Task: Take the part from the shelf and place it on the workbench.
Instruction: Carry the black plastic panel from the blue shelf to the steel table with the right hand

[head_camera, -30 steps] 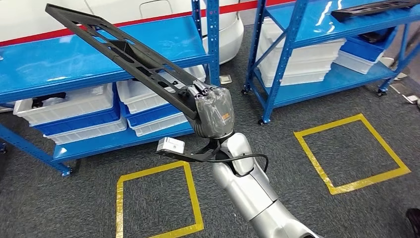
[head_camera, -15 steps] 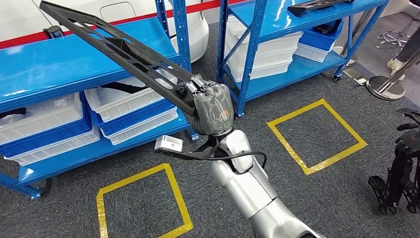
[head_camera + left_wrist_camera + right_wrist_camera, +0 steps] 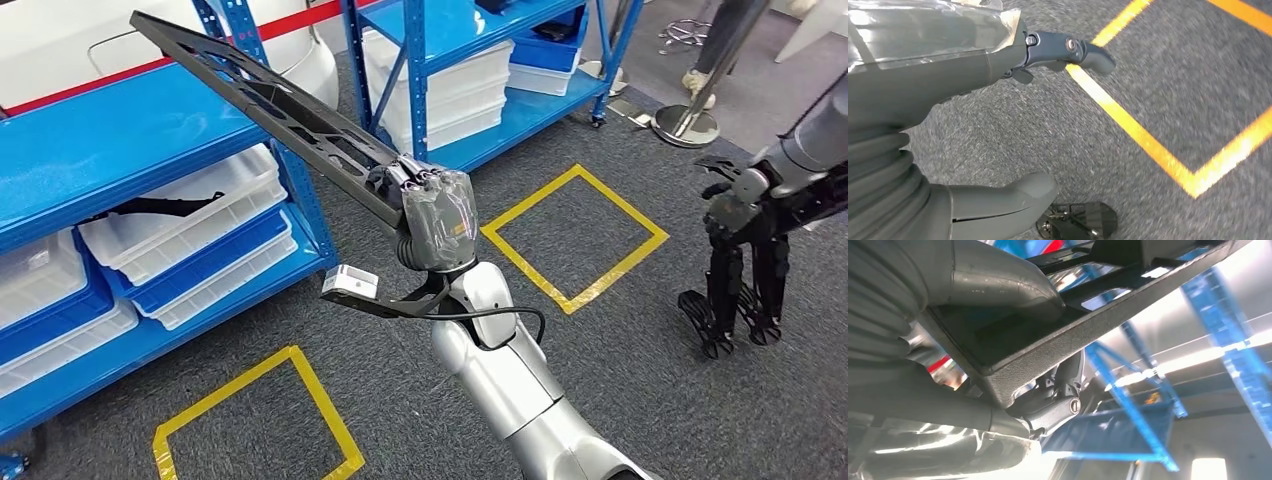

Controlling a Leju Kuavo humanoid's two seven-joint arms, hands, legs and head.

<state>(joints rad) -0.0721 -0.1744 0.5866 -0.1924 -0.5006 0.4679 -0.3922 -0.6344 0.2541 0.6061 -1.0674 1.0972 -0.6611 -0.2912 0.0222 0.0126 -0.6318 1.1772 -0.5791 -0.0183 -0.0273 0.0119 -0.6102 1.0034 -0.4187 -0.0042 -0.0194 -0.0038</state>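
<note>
The part (image 3: 270, 110) is a long black flat frame with cut-outs. My right hand (image 3: 435, 220) grips its near end and holds it up at a slant, with its far end high over the blue shelf (image 3: 100, 150). In the right wrist view the thumb lies over the part's (image 3: 1088, 325) edge and dark fingers close under it. My left hand (image 3: 948, 75) hangs over the grey carpet, its fingers (image 3: 1073, 50) and thumb apart, with nothing in it.
Blue shelves with white bins (image 3: 180, 215) stand at left and behind (image 3: 460, 30). Yellow tape squares (image 3: 575, 240) mark the carpet. A grey and black jointed machine (image 3: 745, 230) stands at the right. Past it are a person's legs (image 3: 720, 40) and a round post base (image 3: 685, 125).
The camera has turned right, so the shelves and floor marks have slid left and the dark machine has come in at the right. The part stays in my right hand.
</note>
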